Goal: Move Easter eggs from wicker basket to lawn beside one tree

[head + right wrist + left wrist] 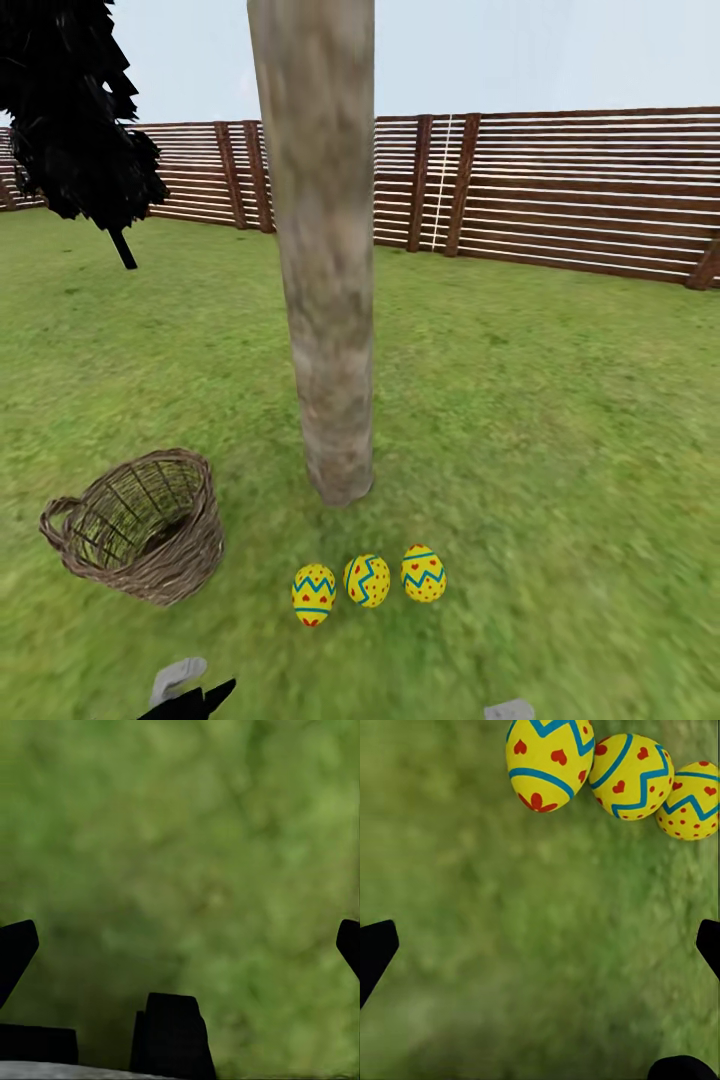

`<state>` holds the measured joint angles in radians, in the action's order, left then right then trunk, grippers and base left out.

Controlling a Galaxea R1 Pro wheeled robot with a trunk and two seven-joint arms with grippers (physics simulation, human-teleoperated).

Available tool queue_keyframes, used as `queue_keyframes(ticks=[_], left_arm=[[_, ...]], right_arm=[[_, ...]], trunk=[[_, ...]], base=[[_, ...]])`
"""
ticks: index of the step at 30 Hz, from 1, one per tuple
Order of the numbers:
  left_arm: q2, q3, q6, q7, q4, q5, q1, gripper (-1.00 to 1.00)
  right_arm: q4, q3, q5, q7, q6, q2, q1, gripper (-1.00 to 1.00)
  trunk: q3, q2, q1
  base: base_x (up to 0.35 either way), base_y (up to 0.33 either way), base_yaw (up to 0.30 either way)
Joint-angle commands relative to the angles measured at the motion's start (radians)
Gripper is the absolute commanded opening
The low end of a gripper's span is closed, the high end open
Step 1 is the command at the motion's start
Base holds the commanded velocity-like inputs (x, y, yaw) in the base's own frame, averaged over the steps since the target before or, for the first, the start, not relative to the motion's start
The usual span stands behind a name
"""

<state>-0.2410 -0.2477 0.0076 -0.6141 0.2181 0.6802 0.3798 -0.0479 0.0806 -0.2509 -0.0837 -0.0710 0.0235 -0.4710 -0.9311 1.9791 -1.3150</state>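
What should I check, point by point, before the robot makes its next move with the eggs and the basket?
1. All three Easter eggs out of the wicker basket: ok, they lie in a row on the lawn.
2. Basket empty: ok as far as the head view shows through the weave; its deepest part is shadowed.
3. Eggs next to one tree: ok, all three lie near the foot of its trunk.
4. Left gripper free: ok, fingers apart over bare grass, eggs ahead of it.
5. Right gripper free: ok, fingers apart, nothing held.
6. Eggs at rest: cannot tell from one moment.
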Motion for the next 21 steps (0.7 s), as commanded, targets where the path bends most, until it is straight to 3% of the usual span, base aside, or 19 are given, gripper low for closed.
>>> queue_keyframes(ticks=[1,5,12,21], left_arm=[[0.003,-0.008,-0.005,-0.001,-0.004,0.010,0.001,1.00],[0.013,-0.008,-0.013,0.011,-0.017,0.008,0.001,1.00],[0.016,-0.008,-0.014,0.166,-0.042,-0.022,0.001,1.00],[0.035,-0.007,-0.012,0.185,-0.125,-0.028,0.001,1.00]], right_arm=[[-0.005,0.008,-0.009,-0.005,-0.007,0.001,0.001,1.00],[-0.006,0.009,-0.008,-0.005,-0.006,0.002,0.014,1.00],[-0.006,0.010,-0.007,-0.005,-0.002,0.003,0.022,1.00],[-0.005,0.010,-0.001,-0.003,-0.010,0.005,0.024,1.00]], trunk=[[0.003,-0.007,0.004],[0.015,-0.035,0.019],[0.037,-0.084,0.046],[0.065,-0.147,0.081]], base=[[0.000,0.000,0.000],[0.000,0.000,0.000],[0.000,0.000,0.000],[0.000,0.000,0.000]])
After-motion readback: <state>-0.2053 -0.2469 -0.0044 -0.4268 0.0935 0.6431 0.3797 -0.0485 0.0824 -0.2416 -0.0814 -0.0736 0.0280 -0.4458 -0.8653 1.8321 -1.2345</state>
